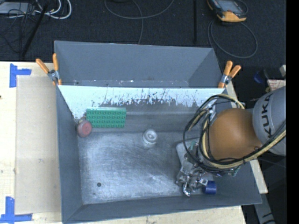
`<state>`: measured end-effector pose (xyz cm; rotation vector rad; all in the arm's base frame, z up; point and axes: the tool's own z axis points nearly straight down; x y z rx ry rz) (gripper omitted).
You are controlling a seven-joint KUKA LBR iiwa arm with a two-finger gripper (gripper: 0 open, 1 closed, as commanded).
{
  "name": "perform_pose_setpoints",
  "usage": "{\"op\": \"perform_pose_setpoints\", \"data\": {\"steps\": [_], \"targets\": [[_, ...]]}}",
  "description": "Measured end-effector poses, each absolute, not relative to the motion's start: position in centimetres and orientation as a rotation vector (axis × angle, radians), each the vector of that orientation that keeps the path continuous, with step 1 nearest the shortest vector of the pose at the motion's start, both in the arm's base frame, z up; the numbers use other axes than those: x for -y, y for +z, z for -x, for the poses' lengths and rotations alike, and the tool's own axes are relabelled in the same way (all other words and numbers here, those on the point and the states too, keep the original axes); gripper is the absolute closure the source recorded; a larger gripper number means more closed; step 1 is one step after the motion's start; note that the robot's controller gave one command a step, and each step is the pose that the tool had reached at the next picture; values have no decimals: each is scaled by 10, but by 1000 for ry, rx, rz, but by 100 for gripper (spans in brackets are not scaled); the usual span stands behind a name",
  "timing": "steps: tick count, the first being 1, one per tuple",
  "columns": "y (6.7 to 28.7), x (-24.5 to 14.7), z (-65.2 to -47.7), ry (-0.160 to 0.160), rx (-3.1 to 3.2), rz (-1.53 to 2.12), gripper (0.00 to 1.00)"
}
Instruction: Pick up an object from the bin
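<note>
Blue piece, place: a small blue blocky thing (210,187) lay on the floor of the bin (133,68), in the near right corner, close to where the right wall meets the front wall.
Blue piece, heading: it looked squat, its left side hidden behind the gripper's metalwork, so I could not make out a long axis or which way it pointed.
Gripper, place: the gripper (189,186) was down low in that same corner, its tip at or just above the floor, under the arm's orange cover (231,135) and loops of cable (196,125).
Blue piece against the gripper: it sat just beside the tip, on the right-wall side, and I did not see it inside the grasp.
Grip: I could not tell whether the gripper was spread or closed, for the metal parts ran together.
Green plate: a flat green studded plate (106,118) lay at the foot of the back wall on the left, its long side running along that wall.
Pink thing: a small pink round thing (84,128) lay touching the plate's lower left corner.
Clear thing: a small clear round thing (149,137) lay near the middle of the floor, well apart from the gripper.
In the way: bare floor lay between these three and the corner; around the blue piece stood the two walls and the gripper itself.
</note>
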<state>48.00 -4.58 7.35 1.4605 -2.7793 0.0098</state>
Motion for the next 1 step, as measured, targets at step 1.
{"op": "perform_pose_setpoints", "data": {"steps": [1], "targets": [[226, 60, -500, 0, 2312, -2132, 100]]}}
